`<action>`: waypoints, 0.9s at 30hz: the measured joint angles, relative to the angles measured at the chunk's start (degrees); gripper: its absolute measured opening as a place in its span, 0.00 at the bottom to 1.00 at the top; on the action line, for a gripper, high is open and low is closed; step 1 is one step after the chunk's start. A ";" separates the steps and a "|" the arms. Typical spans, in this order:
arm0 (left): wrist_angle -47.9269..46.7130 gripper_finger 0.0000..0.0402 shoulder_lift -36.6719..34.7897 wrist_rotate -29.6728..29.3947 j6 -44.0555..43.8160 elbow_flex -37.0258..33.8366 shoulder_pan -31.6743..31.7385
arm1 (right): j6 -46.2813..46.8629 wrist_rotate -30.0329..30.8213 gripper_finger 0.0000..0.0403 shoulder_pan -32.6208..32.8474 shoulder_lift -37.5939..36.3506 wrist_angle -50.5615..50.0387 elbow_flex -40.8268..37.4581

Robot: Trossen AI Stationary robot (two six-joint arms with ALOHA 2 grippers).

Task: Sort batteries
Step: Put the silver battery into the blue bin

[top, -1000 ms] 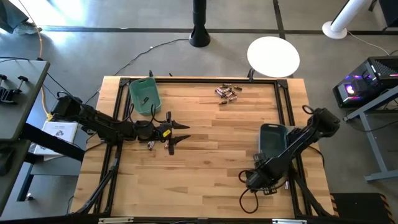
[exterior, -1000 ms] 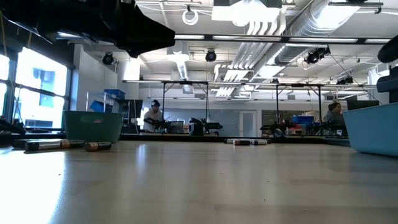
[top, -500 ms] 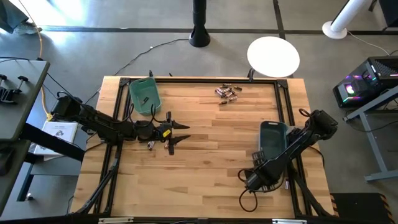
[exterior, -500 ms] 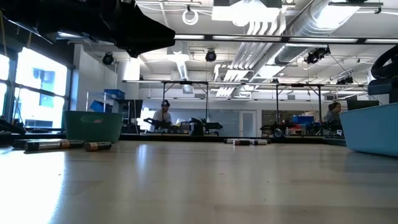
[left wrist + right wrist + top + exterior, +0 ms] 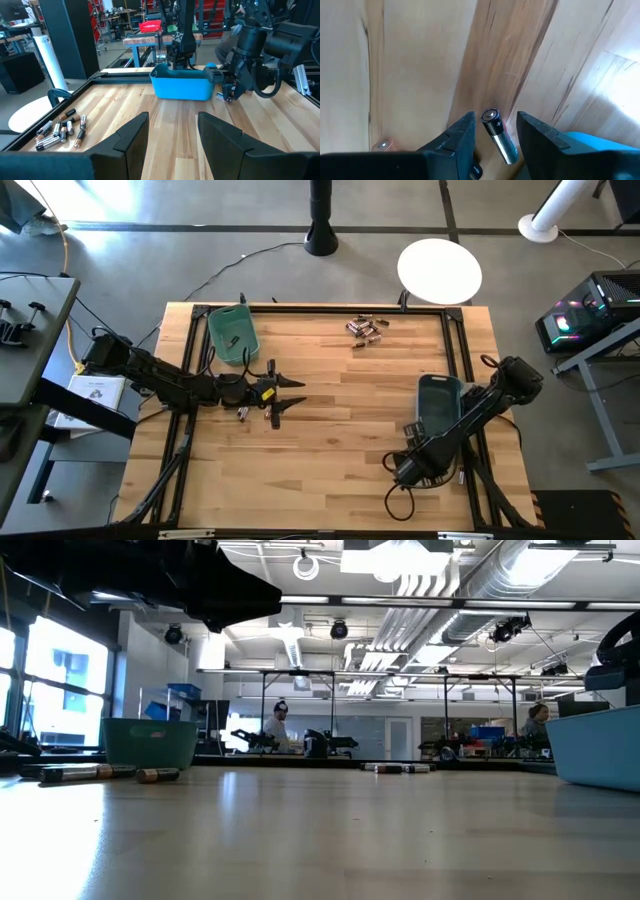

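Firstly, at the left side of the light wooden plank table (image 5: 330, 400) stands the green rectangular plastic bin (image 5: 231, 332), near the far left corner. Just in front of it the left gripper (image 5: 288, 396) hovers high over the wood, with its two dark fingers (image 5: 131, 141) standing apart and nothing between them. Close beside this gripper, on the table, lie a few small cylindrical batteries (image 5: 242, 414); in the low view they show as dark and copper-brown cells (image 5: 90, 773) lying flat next to the green bin (image 5: 150, 743).

Further to the right, near the far edge of the table, a loose pile of small copper-dark and silvery cylindrical batteries (image 5: 365, 329) lies well apart from both bins; the left wrist view shows the same pile (image 5: 59, 132).

At the right side stands the blue-grey rectangular plastic bin (image 5: 438, 405), near the right edge of the table. Just in front of it the right gripper (image 5: 412, 470) points down to the wood. Its fingers (image 5: 462, 137) stand on both sides of one silvery battery with a pink band (image 5: 499, 135), which lies on the table just beside the blue bin. The fingers are near the battery, but whether they already clamp it I cannot tell. Another copper-coloured cell (image 5: 384, 145) lies near.
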 joint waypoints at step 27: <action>-0.02 0.41 0.00 0.07 -0.92 0.00 -0.05 | -3.15 5.03 0.05 -0.18 5.43 -1.18 7.15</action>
